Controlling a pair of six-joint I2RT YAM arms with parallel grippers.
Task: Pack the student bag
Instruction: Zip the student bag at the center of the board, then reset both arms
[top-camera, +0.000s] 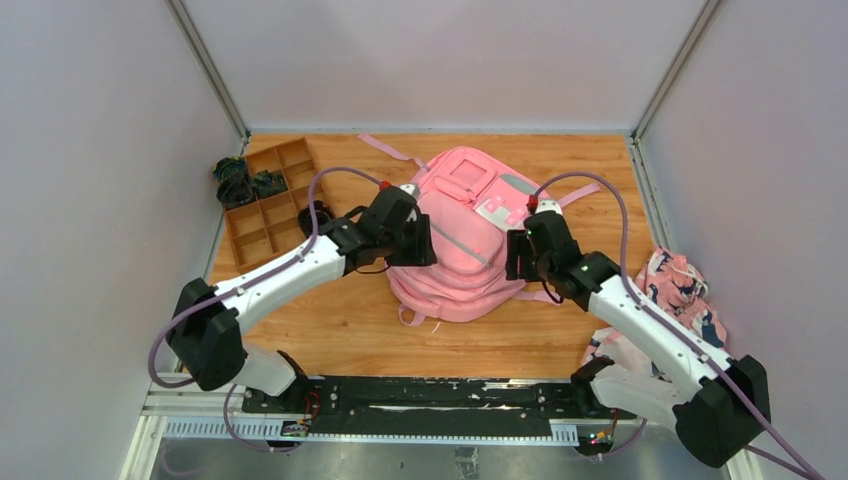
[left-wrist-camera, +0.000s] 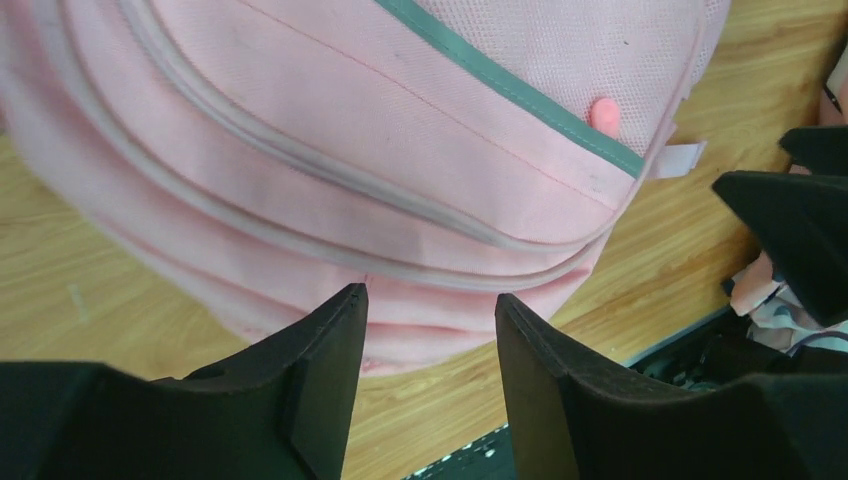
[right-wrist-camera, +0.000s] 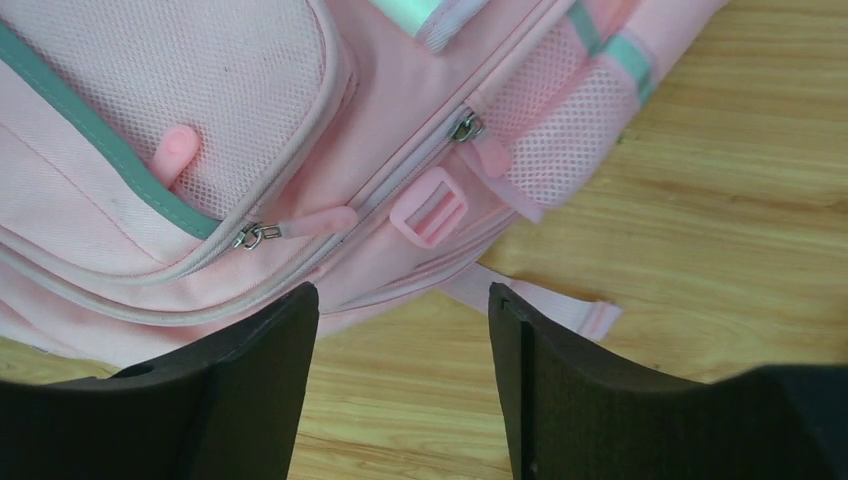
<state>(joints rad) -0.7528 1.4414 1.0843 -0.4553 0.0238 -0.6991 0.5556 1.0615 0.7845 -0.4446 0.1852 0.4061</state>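
Black fingers of the left gripper (left-wrist-camera: 430, 300) stood apart with nothing between them, poised over the rounded edge of the backpack (left-wrist-camera: 400, 130). Beyond the tips ran the backpack's piped seams and a grey strip (left-wrist-camera: 500, 75) across its mesh pocket.

Similarly, the right gripper (right-wrist-camera: 400, 292) was spread wide and empty at the backpack's opposite side. Just past its fingers lay a pink zipper pull (right-wrist-camera: 320, 222), a pink buckle (right-wrist-camera: 428, 207) and a loose strap end (right-wrist-camera: 560, 305).

From the top camera, the backpack lay flat, front up, at the middle of the wooden table (top-camera: 350, 320), with one gripper at each of its flanks. A divided wooden tray (top-camera: 265, 205) sat well to the backpack's left. A patterned cloth bundle (top-camera: 680, 290) lay to the backpack's right, at the table edge.
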